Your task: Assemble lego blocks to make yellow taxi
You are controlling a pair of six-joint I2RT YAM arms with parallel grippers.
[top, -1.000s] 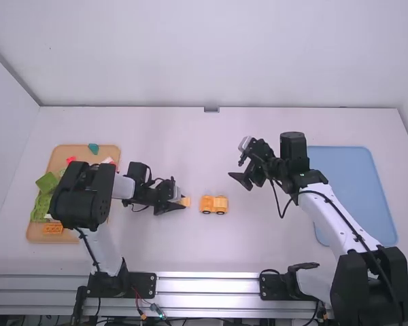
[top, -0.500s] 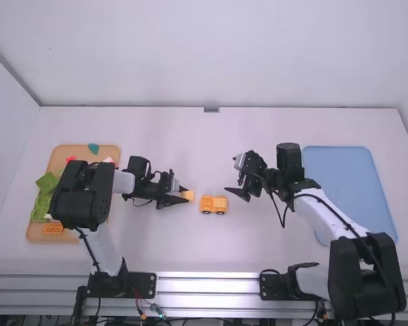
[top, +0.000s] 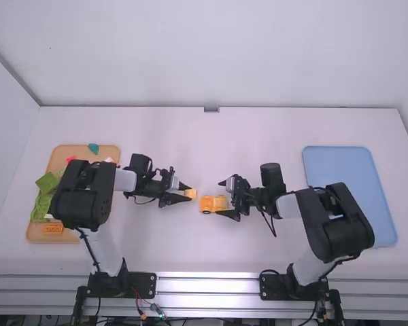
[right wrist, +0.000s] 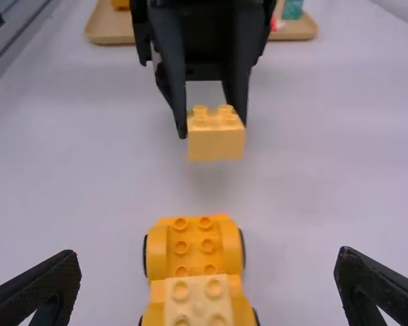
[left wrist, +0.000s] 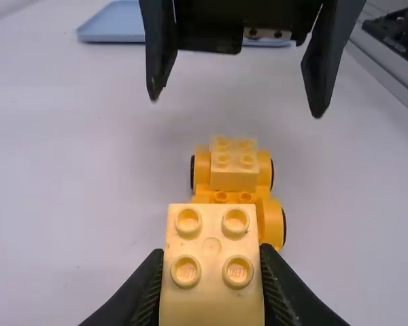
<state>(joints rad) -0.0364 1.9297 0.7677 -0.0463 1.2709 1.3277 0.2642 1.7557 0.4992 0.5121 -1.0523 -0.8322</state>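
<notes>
Yellow block (left wrist: 211, 299) in left hand (top: 189, 193), wheeled base (right wrist: 194, 248)

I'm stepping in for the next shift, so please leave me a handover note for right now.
Left claw: shut on a pale yellow square four-stud plastic block, held above the table.
Right claw: open, at the block end of the orange-yellow wheeled plastic base, on the white table between the arms.
Done: one pale yellow block sits on the base.
Left: probably steady the base and press the held block onto its bare studs.
</notes>
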